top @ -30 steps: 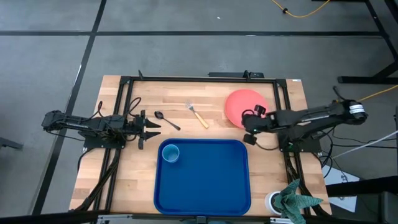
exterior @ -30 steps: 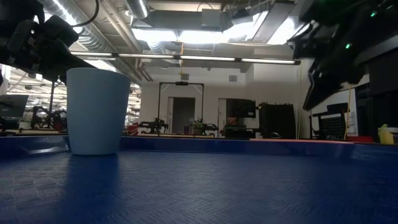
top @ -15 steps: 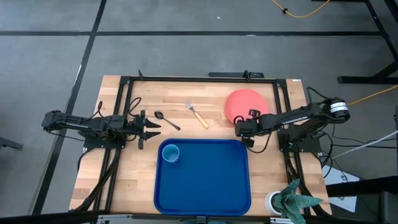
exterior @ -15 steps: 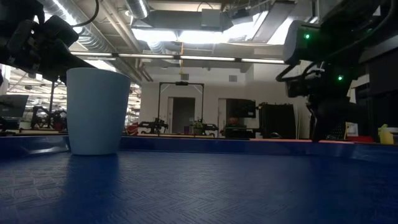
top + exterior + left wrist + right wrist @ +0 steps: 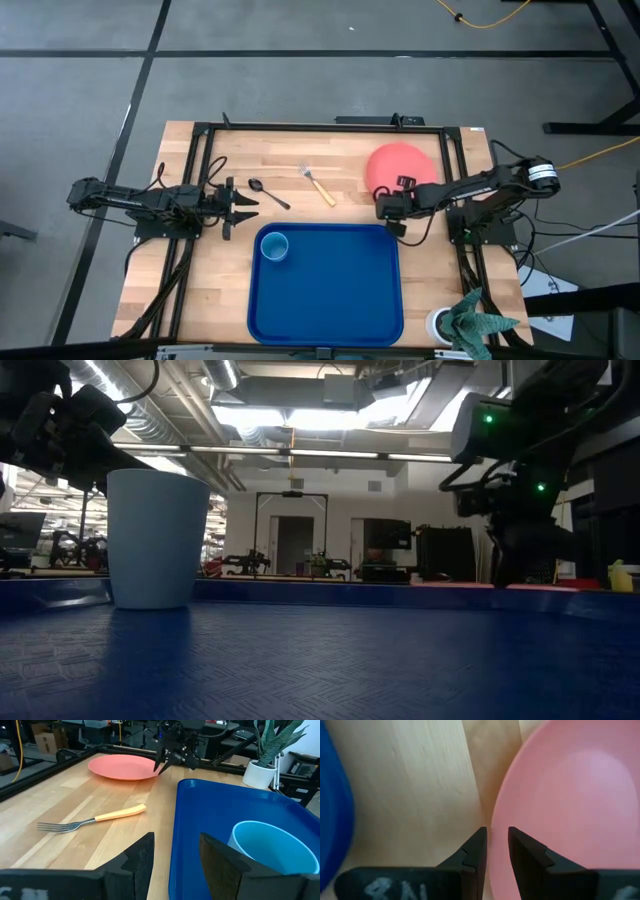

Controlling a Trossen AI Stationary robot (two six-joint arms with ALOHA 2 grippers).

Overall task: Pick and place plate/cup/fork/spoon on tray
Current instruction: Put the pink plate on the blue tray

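As seen against a second ago, right gripper (image 5: 386, 207) has been brought down to plate (image 5: 396, 168) rim beside tray (image 5: 326, 283), fingers narrowly parted astride it; grasp judged imminent, nothing held

Light-blue cup (image 5: 157, 538) on blue tray (image 5: 330, 660), dark arm, probably right (image 5: 515, 460)

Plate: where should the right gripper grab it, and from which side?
Probably the rim. The plate lies flat on the table, so only its thin edge gives the fingers purchase. Come from the tray side, where the right gripper already straddles the rim with its fingers slightly apart.
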